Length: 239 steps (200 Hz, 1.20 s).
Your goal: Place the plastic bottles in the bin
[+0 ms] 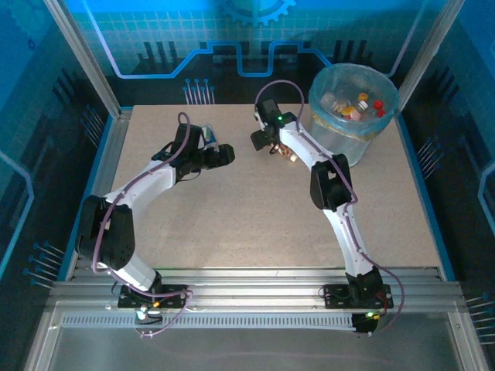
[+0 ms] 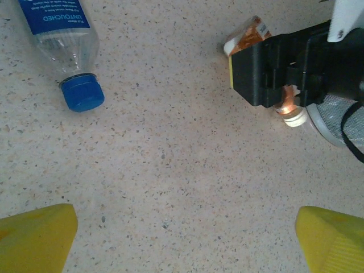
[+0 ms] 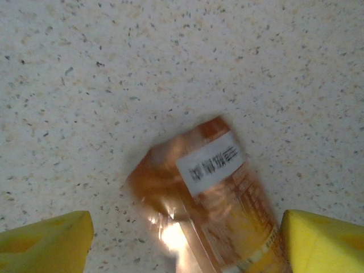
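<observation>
Speckled beige stone-look composite is making up the table, matt and finely flecked with dark grains, and it is sitting inside a frame of ribbed aluminium rails. Blue-lit panels printed with a grid and circuit lines are closing in the far side.

The bin is standing at the far right corner of the table: round, translucent grey, with a light blue bag lining it. Several plastic bottles are lying in it, showing yellow and red caps.

The right jaws are standing spread, yellow pads hanging to either side of an orange-labelled bottle. It is lying on its side on the table between them, nearer one pad (whether it is touching that pad I cannot tell). Its clear plastic is glaring and blurred, and a white patch of print is showing on the label. In the left wrist view the same bottle's white cap is poking out from under the black body of the right arm.

The left jaws are also standing wide apart, their yellow pads hovering over bare table. A clear blue-labelled bottle is lying nearby on its side, its ridged blue cap pointing towards them.
</observation>
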Motion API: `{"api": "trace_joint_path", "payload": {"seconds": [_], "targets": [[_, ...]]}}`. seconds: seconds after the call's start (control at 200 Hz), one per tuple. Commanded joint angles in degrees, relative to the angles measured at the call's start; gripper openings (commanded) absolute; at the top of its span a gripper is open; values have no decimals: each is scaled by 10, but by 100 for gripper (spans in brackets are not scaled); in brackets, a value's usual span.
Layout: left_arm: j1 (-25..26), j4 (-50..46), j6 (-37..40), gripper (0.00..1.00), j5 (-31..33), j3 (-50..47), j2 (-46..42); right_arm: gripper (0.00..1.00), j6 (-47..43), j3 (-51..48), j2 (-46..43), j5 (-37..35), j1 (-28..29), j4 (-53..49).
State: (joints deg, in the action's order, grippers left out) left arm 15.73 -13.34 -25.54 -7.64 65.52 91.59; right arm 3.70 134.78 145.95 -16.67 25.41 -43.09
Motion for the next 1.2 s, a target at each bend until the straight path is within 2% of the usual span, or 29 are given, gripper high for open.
{"api": "trace_joint_path", "payload": {"seconds": [0.0,0.095,0.2,0.305,0.445,0.83,1.065,1.191], "targets": [[-4,6,4,99,-19,15,7,85,-12,22,29,-2,1,-30],[-4,1,3,99,-20,15,5,82,-14,28,39,1,-1,-39],[-5,-4,1,99,-20,15,-1,73,-11,25,36,7,-1,-46],[-4,-8,-2,99,-21,14,-11,62,-8,13,17,18,-1,-47],[-5,-15,-8,99,-24,11,-34,56,-5,-15,-30,24,4,-43],[2,-14,-44,99,-53,-11,-117,55,-4,-108,-234,49,37,-9],[32,-25,-38,99,-47,14,-135,54,-14,-112,-358,31,33,30],[54,-19,-38,99,-44,25,-135,54,-17,-152,-430,20,26,81]]}}
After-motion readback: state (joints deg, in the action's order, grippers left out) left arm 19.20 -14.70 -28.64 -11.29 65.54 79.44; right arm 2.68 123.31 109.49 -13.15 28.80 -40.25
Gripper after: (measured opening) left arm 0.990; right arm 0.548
